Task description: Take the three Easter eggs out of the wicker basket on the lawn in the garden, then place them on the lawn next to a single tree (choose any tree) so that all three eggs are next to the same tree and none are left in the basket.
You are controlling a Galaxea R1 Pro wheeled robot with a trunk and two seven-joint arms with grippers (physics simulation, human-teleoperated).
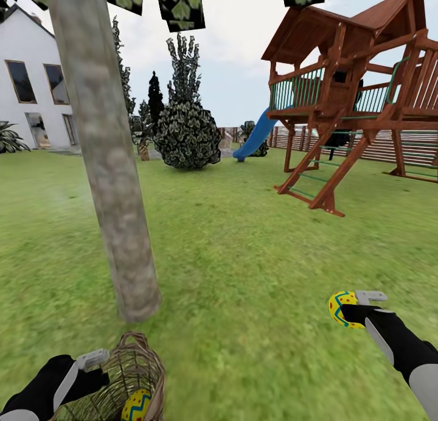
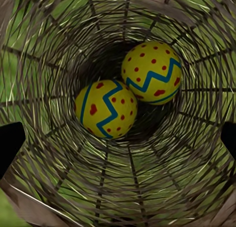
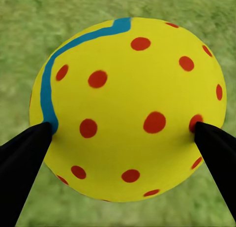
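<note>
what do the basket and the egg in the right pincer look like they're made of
The wicker basket looks like woven brown cane: thin strands cross with open gaps that show grass. The Easter egg held by the right pincer looks smooth, hard and painted, yellow with red dots and a blue band; plastic or painted wood, hard to tell.

We saw two yellow Easter eggs [image 2: 106,109] with blue zigzags and red dots lying side by side, apparently touching, at the bottom of the brown wicker basket [image 1: 131,366], which was held up by the left pincer near the grey-brown tree [image 1: 106,165]. A third egg [image 1: 342,308] was held above the grass, well apart.
</note>
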